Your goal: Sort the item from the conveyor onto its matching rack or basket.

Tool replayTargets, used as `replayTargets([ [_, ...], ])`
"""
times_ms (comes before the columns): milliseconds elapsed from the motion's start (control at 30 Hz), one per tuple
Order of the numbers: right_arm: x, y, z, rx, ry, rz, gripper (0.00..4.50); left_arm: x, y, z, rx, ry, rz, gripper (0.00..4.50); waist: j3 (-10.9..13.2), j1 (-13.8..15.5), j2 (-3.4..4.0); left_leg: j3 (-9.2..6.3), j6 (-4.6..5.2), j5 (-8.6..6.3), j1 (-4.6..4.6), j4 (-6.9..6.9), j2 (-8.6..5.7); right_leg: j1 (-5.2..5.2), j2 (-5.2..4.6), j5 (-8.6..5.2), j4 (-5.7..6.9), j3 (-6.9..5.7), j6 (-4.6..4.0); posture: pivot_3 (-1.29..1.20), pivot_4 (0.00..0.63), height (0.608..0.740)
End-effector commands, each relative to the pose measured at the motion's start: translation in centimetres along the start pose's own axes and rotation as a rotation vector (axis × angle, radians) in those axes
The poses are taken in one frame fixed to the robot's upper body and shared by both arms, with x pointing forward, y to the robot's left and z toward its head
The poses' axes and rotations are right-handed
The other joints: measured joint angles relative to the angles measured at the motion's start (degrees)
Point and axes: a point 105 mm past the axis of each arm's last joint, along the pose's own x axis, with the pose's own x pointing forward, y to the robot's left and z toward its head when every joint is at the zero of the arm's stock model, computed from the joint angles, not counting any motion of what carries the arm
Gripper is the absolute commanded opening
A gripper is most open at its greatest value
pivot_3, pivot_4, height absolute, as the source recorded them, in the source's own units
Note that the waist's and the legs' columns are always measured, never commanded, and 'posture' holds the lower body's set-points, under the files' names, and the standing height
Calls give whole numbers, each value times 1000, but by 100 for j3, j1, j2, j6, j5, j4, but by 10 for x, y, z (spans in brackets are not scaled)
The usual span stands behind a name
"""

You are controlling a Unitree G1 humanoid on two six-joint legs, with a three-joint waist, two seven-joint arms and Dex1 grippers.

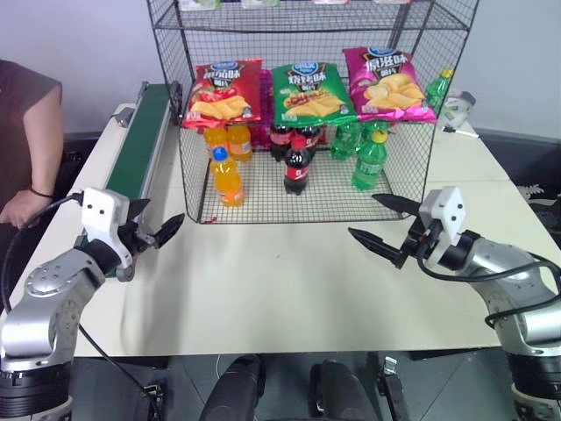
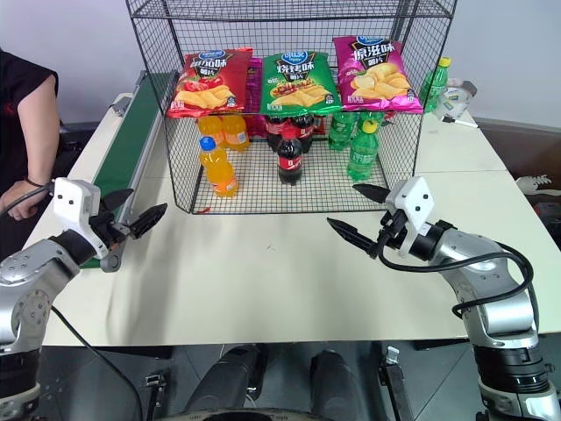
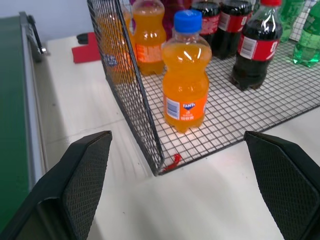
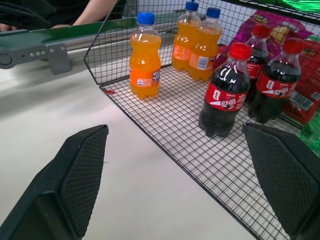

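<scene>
The orange soda bottle stands upright on the wire rack's bottom tier, near its left front corner; both the left tool and right tool hover wide, empty.

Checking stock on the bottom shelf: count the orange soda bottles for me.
3: the front orange soda bottle stands near the rack's left wall; the two back orange bottles sit behind it. Others may hide behind them.
</scene>
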Motion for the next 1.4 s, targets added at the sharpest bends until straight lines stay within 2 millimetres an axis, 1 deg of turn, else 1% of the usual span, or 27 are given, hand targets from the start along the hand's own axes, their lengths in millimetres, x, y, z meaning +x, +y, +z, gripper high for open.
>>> replayTargets([
  [33,3,0,10,-30,-46,15,4500,-4,4,17,48,-46,15,4430,0,-1,0,0,0,0,0,0,0,0,0,0,0,0,0,0,150,740],
  [200,4,-1,10,-36,-50,28,4500,-6,4,18,41,-57,29,4430,0,-1,0,0,0,0,0,-1,0,0,0,0,0,0,0,0,150,740],
  [1100,15,6,14,-22,-58,80,4500,-13,-1,20,48,-53,33,4430,1,2,1,0,0,-1,-1,-4,1,-1,0,-1,-4,0,-2,0,150,740],
  [1300,16,5,10,-17,-53,74,4500,-14,0,21,46,-54,42,4430,1,0,1,0,0,-1,-1,-4,1,-1,1,-1,-6,0,-2,0,150,740],
  [1400,17,6,10,-16,-58,79,4500,-14,0,22,47,-55,41,4430,1,-1,1,0,0,-1,-1,-5,1,0,0,-1,-7,0,-2,0,150,740],
])
